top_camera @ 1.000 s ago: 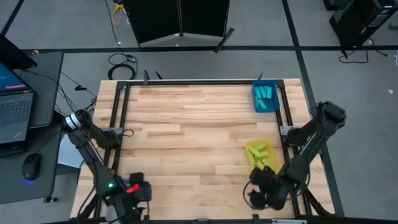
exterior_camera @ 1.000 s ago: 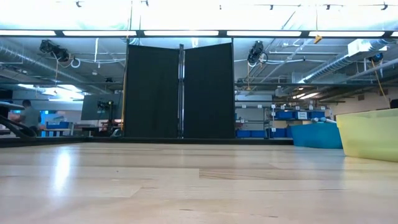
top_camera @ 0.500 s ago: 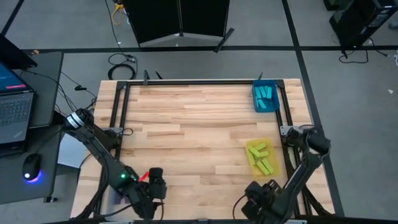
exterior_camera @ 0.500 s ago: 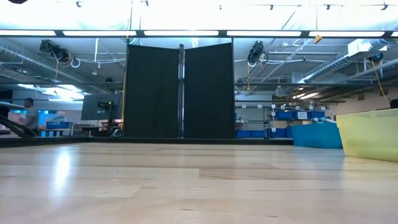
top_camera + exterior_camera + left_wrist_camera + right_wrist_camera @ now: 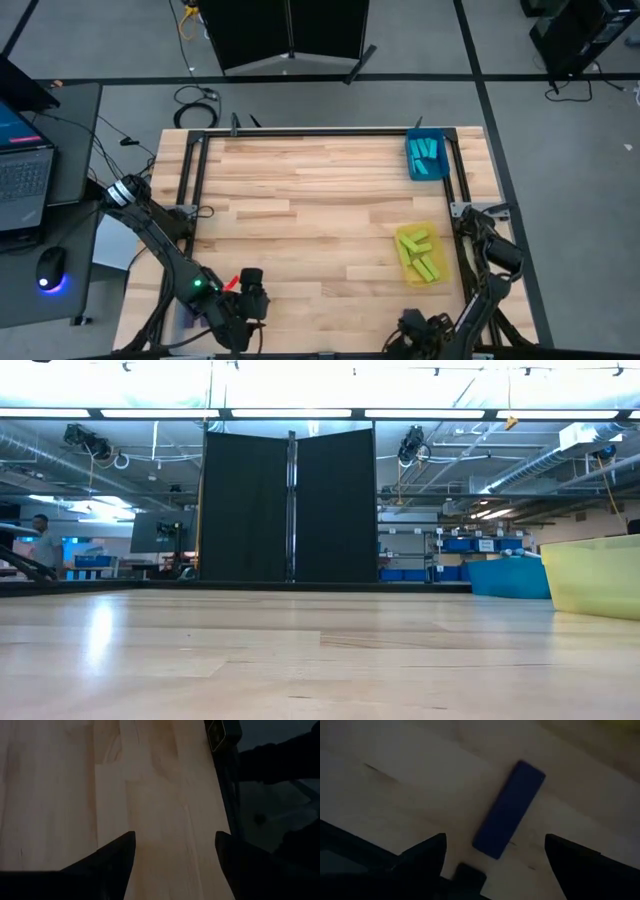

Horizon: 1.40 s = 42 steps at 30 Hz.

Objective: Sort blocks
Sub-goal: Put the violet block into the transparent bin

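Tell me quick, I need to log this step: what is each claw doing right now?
Left claw: open, holding nothing, over bare table.
Right claw: open, holding nothing, a purple block lying on the wood between its fingers.

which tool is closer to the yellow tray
Right. The right tool sits at the table's near edge just below the yellow tray; the left tool is far across at the near-left corner.

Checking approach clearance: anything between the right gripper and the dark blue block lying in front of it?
Nothing visible. In the right wrist view the dark blue block lies flat on bare table ahead of the open right gripper, with wood around it and a black piece of the table-edge frame just off its near end. The left gripper, also open, is at the table's near left edge, holding nothing.
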{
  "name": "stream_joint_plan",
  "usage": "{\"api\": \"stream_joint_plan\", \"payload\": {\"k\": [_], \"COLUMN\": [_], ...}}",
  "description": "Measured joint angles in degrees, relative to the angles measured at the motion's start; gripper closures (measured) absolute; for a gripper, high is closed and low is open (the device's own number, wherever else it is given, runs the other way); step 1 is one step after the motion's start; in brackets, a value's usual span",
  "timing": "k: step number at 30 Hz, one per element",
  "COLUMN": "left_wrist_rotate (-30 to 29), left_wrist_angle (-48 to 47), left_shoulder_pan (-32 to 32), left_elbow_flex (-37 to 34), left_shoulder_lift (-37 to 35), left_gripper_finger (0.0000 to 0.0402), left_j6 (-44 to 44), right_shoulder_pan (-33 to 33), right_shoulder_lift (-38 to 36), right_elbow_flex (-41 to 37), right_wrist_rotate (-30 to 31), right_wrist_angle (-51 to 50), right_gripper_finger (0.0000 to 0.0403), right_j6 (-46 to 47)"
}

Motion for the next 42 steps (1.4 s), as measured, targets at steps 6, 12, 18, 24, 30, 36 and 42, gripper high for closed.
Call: {"api": "stream_joint_plan", "payload": {"k": [6, 12, 18, 24, 30, 36, 42], "left_wrist_rotate": [-0.7, -0.7, -0.6, -0.6, -0.6, -0.4, -0.4], "left_wrist_angle": [0.1, 0.2, 0.4, 1.4, 1.4, 1.3, 1.3], "left_shoulder_pan": [0.0, -0.1, -0.1, -0.1, -0.1, -0.1, -0.1], "left_elbow_flex": [0.0, 0.0, 0.0, 0.0, 0.0, 0.0, 0.0], "left_shoulder_lift": [0.0, 0.0, 0.0, 0.0, 0.0, 0.0, 0.0], "left_gripper_finger": [0.0122, 0.0122, 0.0122, 0.0122, 0.0122, 0.0122, 0.0122], "left_j6": [-0.1, -0.4, -0.5, -0.4, -0.4, -0.3, -0.1], "right_shoulder_pan": [0.4, 0.3, 0.2, 0.2, 0.3, 0.4, -0.2], "right_shoulder_lift": [3.7, 5.2, 5.0, 5.3, 5.3, 5.9, 5.7], "right_elbow_flex": [0.0, 0.3, 0.2, 0.1, 0.3, 5.2, 14.0], "right_wrist_rotate": [0.3, 1.6, 2.6, 3.4, 5.9, 6.4, 6.7], "right_wrist_angle": [2.3, 3.4, 3.8, 3.4, 4.3, 3.6, -5.8], "right_gripper_finger": [0.0072, 0.0123, 0.0232, 0.0356, 0.0374, 0.0281, 0.0197], "right_j6": [1.5, 2.8, 2.8, 3.4, 1.1, -5.8, -23.3]}}
